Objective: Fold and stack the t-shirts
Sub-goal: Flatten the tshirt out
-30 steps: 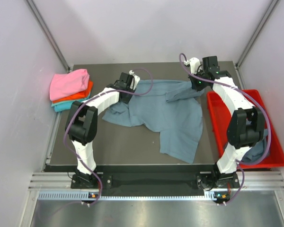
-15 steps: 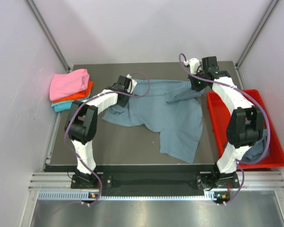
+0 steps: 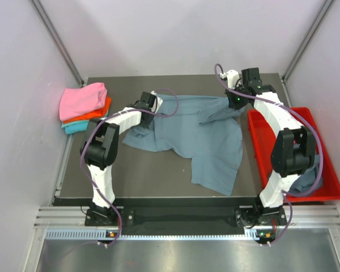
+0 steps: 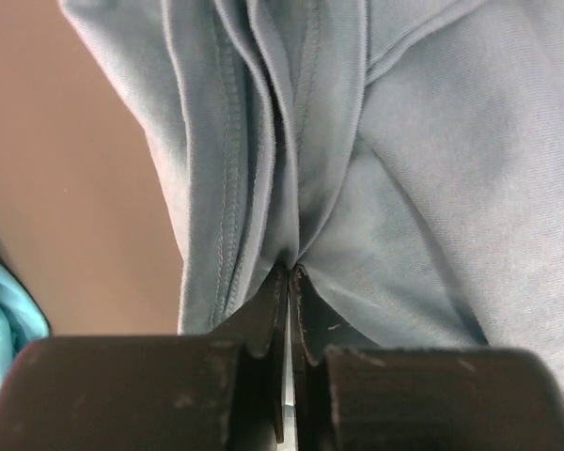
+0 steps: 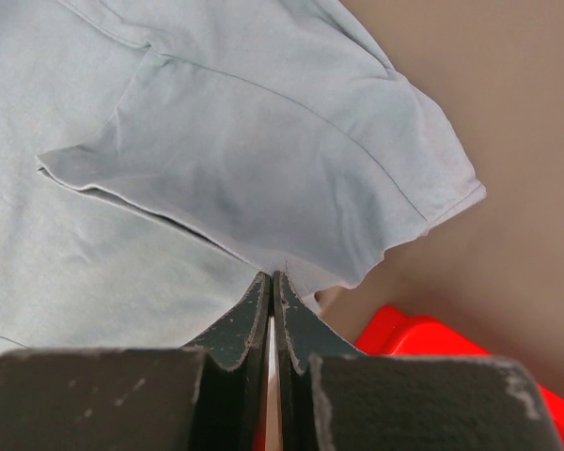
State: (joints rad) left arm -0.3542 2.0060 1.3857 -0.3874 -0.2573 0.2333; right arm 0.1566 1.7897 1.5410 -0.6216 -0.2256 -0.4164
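The left gripper [image 4: 289, 274] is pinching a bunched fold of the slate blue-grey t-shirt [image 4: 432, 141], its two fingers pressed together with gathered, seamed cloth caught at their tips. Ahead of those tips the fabric is fanning out in several ridges. To their left the bare table [image 4: 75, 188] is showing, and a sliver of the teal t-shirt [image 4: 5, 310] is peeking in at the low left edge.

The right gripper [image 5: 273, 279] is clamping the hem of one sleeve of the same shirt, with its jaws closed to a thin slit. The sleeve is held up off the table, sloping down ahead of the fingertips, and the red tray [image 5: 404, 338] is sitting just to their lower right.

Seen from overhead, the shirt is lying spread and rumpled on the table, spanning the gap between the two grippers and trailing back toward the arm bases. Well off to the left gripper's left, a folded stack is resting at the table's edge, with the pink t-shirt [image 3: 82, 97] on top, the orange t-shirt [image 3: 99, 112] beneath it and the teal one lowest. A blue-grey garment [image 3: 310, 180] is lying in the tray's near end, partly hidden by the right arm.
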